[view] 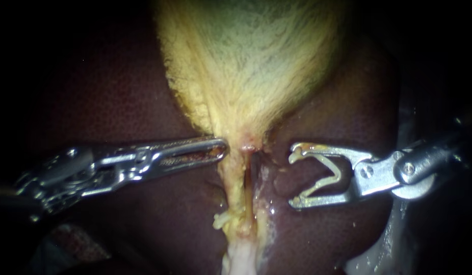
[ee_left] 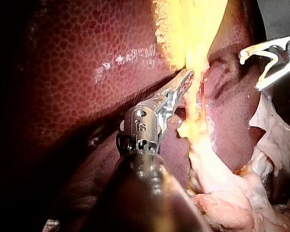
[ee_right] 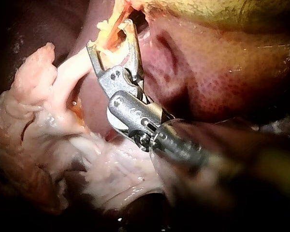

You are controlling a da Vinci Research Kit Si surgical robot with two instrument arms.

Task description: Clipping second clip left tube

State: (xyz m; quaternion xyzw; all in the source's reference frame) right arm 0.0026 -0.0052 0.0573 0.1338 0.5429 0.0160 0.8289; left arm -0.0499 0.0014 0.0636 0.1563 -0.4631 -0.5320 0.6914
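Below the tapering neck of the gallbladder (view: 251,61), the left tube (view: 237,196) runs down as a yellow strand over the dark liver (view: 108,102). A dark slit and a paler strand (view: 260,191) lie just to its right. A small pale lump (view: 220,220) sticks out from the tube's left edge low down; I cannot tell whether it is a clip.

My left instrument (view: 223,147) comes in level from the left. Its jaws lie together with no gap showing, and their tip touches the yellow fatty edge where the neck narrows into the tube. Whether any tissue is pinched between them I cannot see.

My right instrument (view: 293,178) comes in from the right, its jaws spread wide and carrying an open clip (view: 339,173). The clip's two pale legs sit against the two jaws and meet in a bend deep in the throat. Its mouth faces the tubes but stands just beside them, apart, with bare liver showing between.

In the right wrist view the yellow strand lies ahead of the open jaws, and white ragged tissue (ee_right: 34,111) lies beside that instrument.
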